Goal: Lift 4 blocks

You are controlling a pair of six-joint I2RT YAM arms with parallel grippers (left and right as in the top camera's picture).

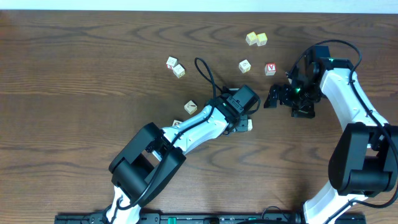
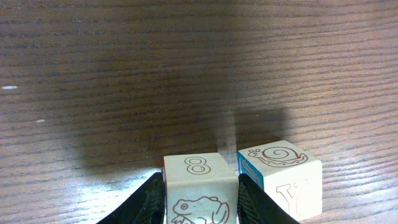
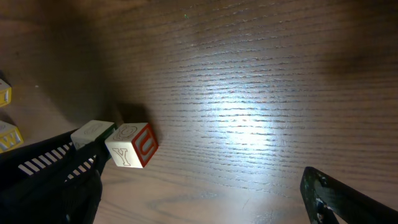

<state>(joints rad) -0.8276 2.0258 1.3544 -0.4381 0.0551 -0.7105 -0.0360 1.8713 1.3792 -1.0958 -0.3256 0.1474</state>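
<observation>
My left gripper (image 2: 200, 186) is shut on a pale block (image 2: 199, 186) printed with an 8 and a frog, one finger on each side face. A second whitish block (image 2: 280, 180), with a snail on top, a Y in front and a blue side, sits just outside the right finger. From overhead the left gripper (image 1: 244, 120) covers most of these blocks; only a pale end (image 1: 249, 124) shows. The right wrist view shows the Y block (image 3: 132, 145) with a red U face, and another pale block (image 3: 93, 132) behind it. My right gripper (image 1: 273, 96) stands open and empty, just right of them.
Loose cubes lie scattered: a yellowish pair (image 1: 256, 39) at the back, one (image 1: 245, 65) beside a red-faced cube (image 1: 270, 69), two (image 1: 175, 66) at the left, one (image 1: 190, 107) and one (image 1: 178, 124) beside the left arm. A black cable (image 1: 205, 71) loops above the left gripper.
</observation>
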